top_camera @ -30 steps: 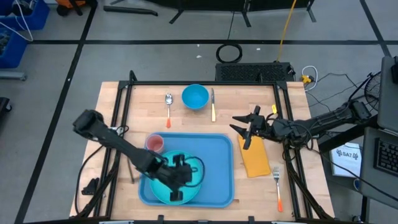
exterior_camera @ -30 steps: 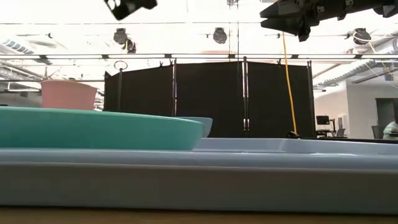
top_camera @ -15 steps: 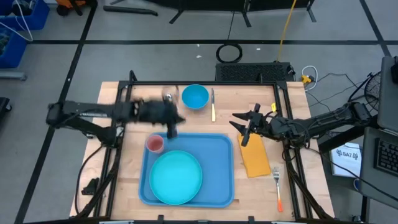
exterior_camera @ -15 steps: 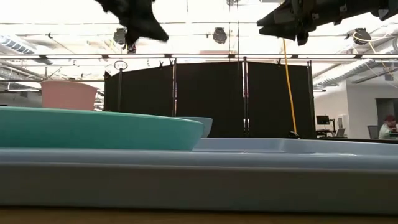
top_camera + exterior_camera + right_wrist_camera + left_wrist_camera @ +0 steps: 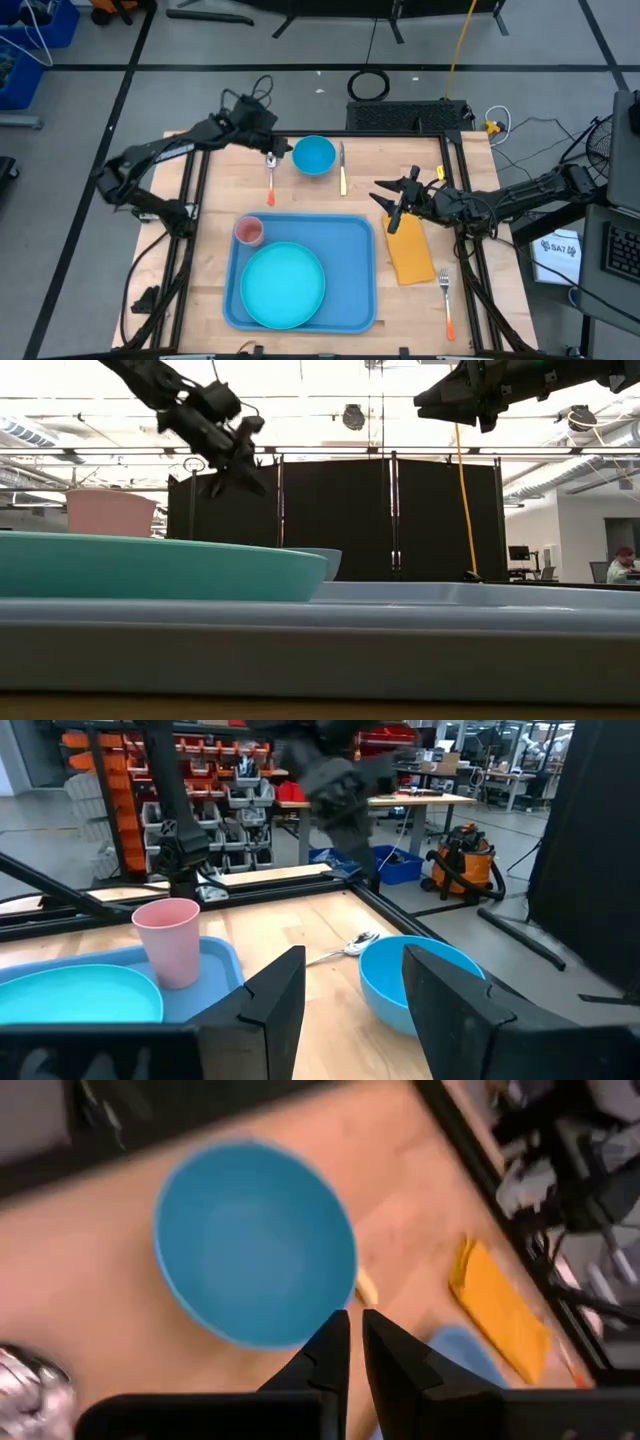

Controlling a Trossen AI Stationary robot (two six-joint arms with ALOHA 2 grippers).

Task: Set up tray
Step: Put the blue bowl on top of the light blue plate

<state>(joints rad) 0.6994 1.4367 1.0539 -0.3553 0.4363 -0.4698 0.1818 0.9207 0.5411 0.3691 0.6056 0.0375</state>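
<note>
At the near edge of the table I see the tray (image 5: 355,270), lying flat and square to the table, left of centre. A teal plate (image 5: 284,286) sits in its near-left part, and a pink cup (image 5: 249,232) stands upright in its far-left corner. In the low view the tray's rim (image 5: 400,620) fills the foreground, with the plate (image 5: 150,565) on it and the cup (image 5: 108,512) behind.

To the right of the tray, a fork (image 5: 447,300) with an orange handle lies near the table's right edge. Just beyond it a yellow napkin (image 5: 410,254) lies beside the tray's right rim, apart from it.

The right gripper (image 5: 390,203) hangs above the table over the napkin's far end. Its fingers stand apart and hold nothing; the right wrist view shows a clear gap between them.

At the far side a blue bowl (image 5: 314,155) sits on the bare wood. A spoon (image 5: 271,172) with an orange handle lies just left of it, and a knife (image 5: 342,170) with a yellow handle just right.

The left gripper (image 5: 268,143) hovers over the spoon's far end, beside the bowl. In the left wrist view its fingers (image 5: 325,1355) are almost together, with only a narrow slit between them and nothing in it.
</note>
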